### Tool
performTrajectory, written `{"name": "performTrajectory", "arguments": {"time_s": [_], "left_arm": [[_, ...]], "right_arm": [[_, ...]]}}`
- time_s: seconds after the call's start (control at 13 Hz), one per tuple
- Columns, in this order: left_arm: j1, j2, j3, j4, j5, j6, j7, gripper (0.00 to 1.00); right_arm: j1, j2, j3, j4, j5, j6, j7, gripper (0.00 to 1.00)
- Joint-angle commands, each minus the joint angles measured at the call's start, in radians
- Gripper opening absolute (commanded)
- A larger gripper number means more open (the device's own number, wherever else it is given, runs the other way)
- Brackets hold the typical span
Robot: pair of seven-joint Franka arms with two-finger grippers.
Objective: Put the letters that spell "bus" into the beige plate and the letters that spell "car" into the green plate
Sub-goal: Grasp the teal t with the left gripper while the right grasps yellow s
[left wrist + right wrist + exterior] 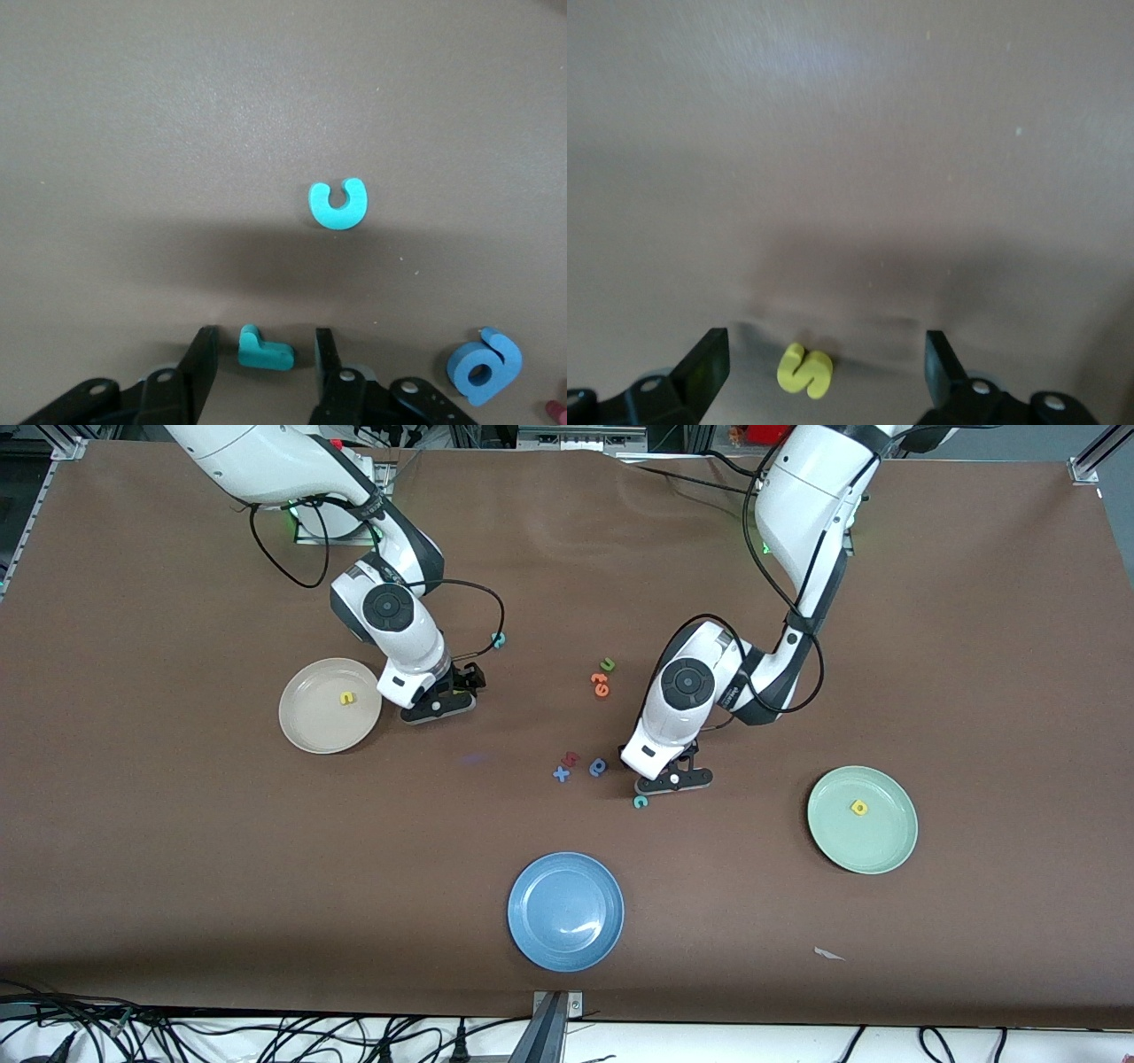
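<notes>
**Both hands down at the bench, each straddling a letter**

The landmark is the blue plate (565, 911), at the edge of the brown bench (177, 850) nearest the front camera.

The left hand (261, 363) is low on the bench, farther from the front camera than the blue plate and a little toward the left arm's end. Its fingers (202, 359) stand partly apart with the teal r (264, 351) between them, a small gap on each side. The teal c (640, 802) lies just beside that hand, on the blue-plate side. The blue round letter (598, 766) and the blue x (562, 774) sit near it.

The right hand (824, 363) is farther from the blue plate, toward the right arm's end, fingers wide apart around the yellow s (804, 371), not touching it.

The beige plate (310, 731), beside the right hand, holds a yellow u (346, 699). The green plate (877, 846), toward the left arm's end, holds the yellow a (858, 807).
</notes>
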Motion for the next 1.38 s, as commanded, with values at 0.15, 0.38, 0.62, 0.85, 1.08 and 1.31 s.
{"name": "performTrajectory", "arguments": {"time_s": [0.15, 0.38, 0.62, 0.85, 1.08, 1.31], "left_arm": [[-0.01, 0.011, 0.008, 0.008, -0.011, -0.008, -0.005, 0.44], [-0.012, 0.01, 0.007, 0.006, -0.011, -0.016, -0.007, 0.41], [-0.024, 0.01, 0.007, 0.003, -0.011, -0.016, -0.01, 0.35], [-0.025, 0.011, 0.007, 0.003, -0.011, -0.016, -0.033, 0.29], [-0.025, 0.011, 0.007, 0.003, -0.011, -0.016, -0.033, 0.24], [-0.025, 0.013, 0.007, 0.003, -0.011, -0.016, -0.033, 0.17]], "right_arm": [[0.011, -0.014, -0.007, -0.036, -0.03, 0.022, 0.069, 0.96], [0.013, -0.009, -0.007, -0.043, -0.03, 0.039, 0.08, 0.93], [0.016, -0.003, -0.007, -0.043, -0.03, 0.048, 0.086, 0.88], [0.02, -0.002, -0.007, -0.043, -0.03, 0.05, 0.086, 0.72], [0.019, -0.002, -0.007, -0.043, -0.03, 0.05, 0.086, 0.66], [0.019, -0.003, -0.007, -0.043, -0.03, 0.051, 0.086, 0.57]]}}
